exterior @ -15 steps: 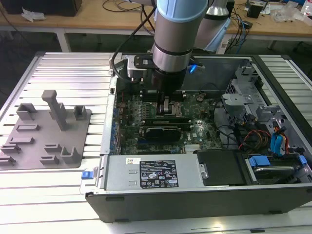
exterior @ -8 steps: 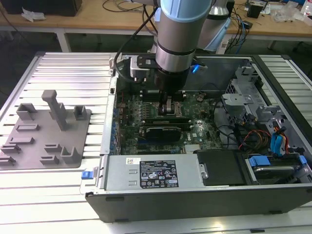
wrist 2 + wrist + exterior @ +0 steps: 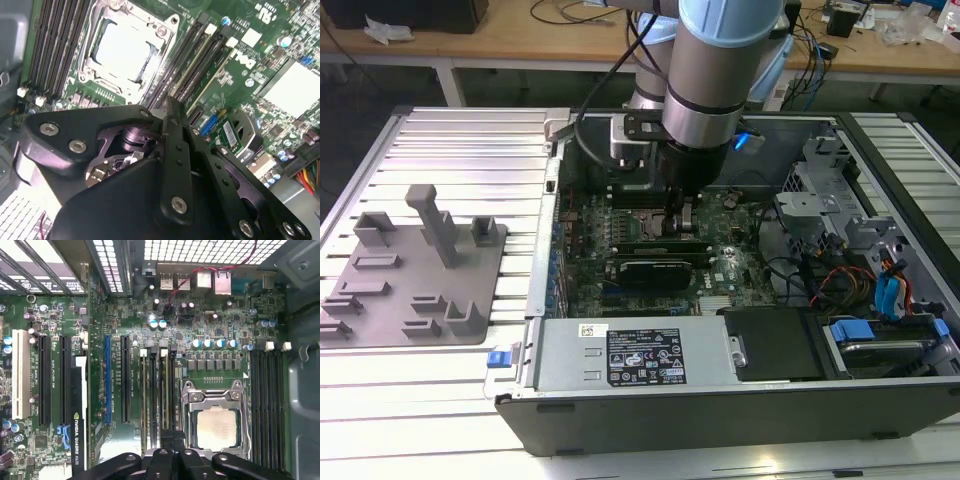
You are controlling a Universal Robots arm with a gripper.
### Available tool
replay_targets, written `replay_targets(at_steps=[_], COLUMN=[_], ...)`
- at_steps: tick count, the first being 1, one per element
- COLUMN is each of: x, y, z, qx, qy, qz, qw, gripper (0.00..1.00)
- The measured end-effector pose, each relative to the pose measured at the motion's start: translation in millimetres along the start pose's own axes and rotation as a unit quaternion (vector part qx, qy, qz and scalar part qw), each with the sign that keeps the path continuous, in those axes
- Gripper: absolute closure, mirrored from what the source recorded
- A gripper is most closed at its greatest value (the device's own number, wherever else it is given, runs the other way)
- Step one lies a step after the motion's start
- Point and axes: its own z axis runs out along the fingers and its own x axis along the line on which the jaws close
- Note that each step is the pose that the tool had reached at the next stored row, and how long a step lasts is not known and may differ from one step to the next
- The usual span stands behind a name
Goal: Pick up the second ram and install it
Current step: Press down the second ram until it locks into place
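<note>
Open computer case [image 3: 720, 400] lying on its side on a slatted table [image 3: 460, 150], with the arm [image 3: 715, 70] reaching down into it so that the gripper [image 3: 682, 215] stands over the memory slots of the motherboard [image 3: 740, 265]. A long thin stick, judged to be the second ram [image 3: 665, 243], lies edge-up directly under the gripper, parallel to the black card [image 3: 655, 270] just beside it; whether it is fully seated or merely resting in its slot cannot be told. The jaws are shut and do not clasp the stick. In the first wrist view the slots [image 3: 157, 390] run lengthwise beside the processor socket [image 3: 215, 420], and the gripper is lined up along them, which suits a straight downward push. The grey fixture [image 3: 415, 270] sits on the table, well apart from the case.
</note>
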Motion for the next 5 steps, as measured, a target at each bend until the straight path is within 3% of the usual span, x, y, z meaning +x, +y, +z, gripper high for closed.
replay_targets(at_steps=[5], x=[0.0], y=[-1.1], z=[0.0], qx=[0.0], qy=[0.0], qz=[0.0], qw=[1.0], gripper=[0.92])
